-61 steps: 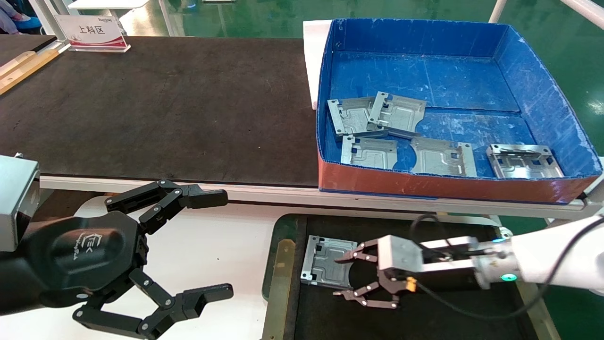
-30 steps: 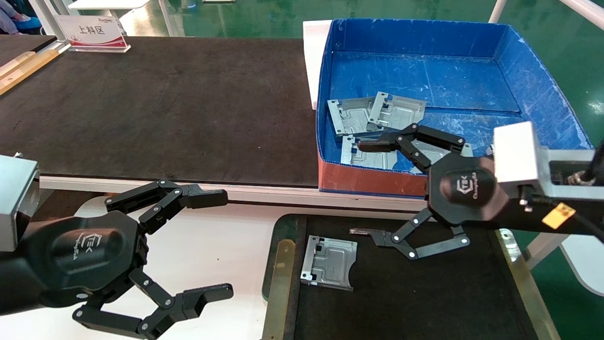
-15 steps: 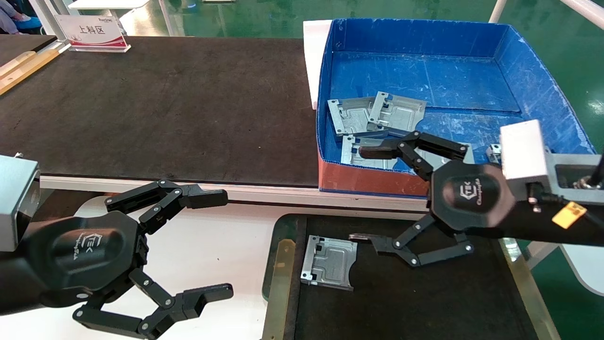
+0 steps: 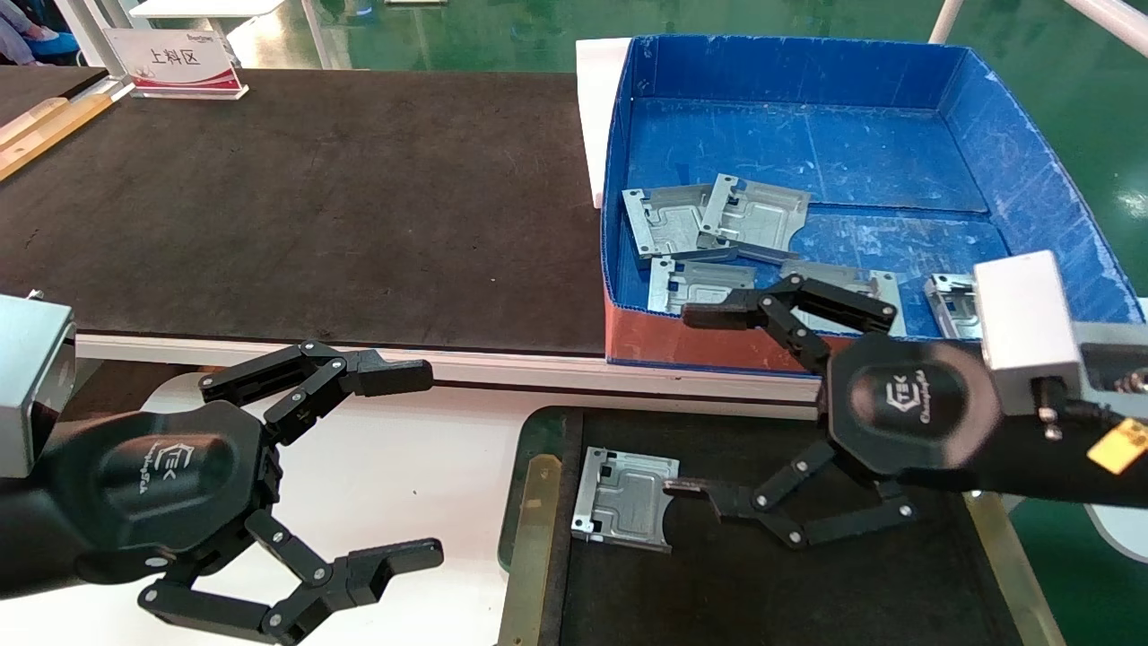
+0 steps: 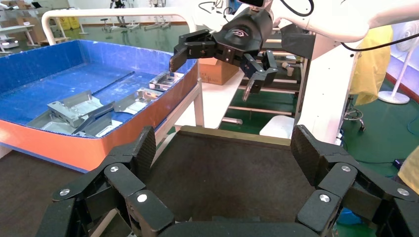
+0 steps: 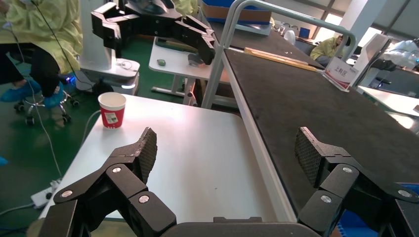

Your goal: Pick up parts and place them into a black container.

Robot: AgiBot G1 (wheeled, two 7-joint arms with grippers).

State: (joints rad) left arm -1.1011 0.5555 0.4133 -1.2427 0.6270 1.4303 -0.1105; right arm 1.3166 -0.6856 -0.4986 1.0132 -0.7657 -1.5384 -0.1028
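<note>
One silver-grey part [image 4: 625, 498] lies flat at the left end of the black container [image 4: 807, 583]. My right gripper [image 4: 686, 401] hovers above the container's far edge, open and empty, its lower finger over the part's right side. Several more parts [image 4: 717, 218] lie in the blue box [image 4: 1040, 206], also seen as parts [image 5: 74, 106] in the left wrist view. My left gripper [image 4: 429, 462] is parked open over the white table at the near left, holding nothing. The left wrist view shows the left gripper [image 5: 225, 148] facing the container's felt [image 5: 232, 177]. The right wrist view shows the right gripper [image 6: 225, 148] open.
A long black mat [image 4: 314, 197] covers the bench left of the blue box. A sign [image 4: 175, 63] stands at its far left corner. The white table [image 4: 421, 484] lies beside the container, and a red paper cup [image 6: 112, 109] stands on its far end.
The right gripper, open low beside the part in the container, rose away from it and turned, then sank slightly back toward me. The part stayed put. The left arm has not moved.
</note>
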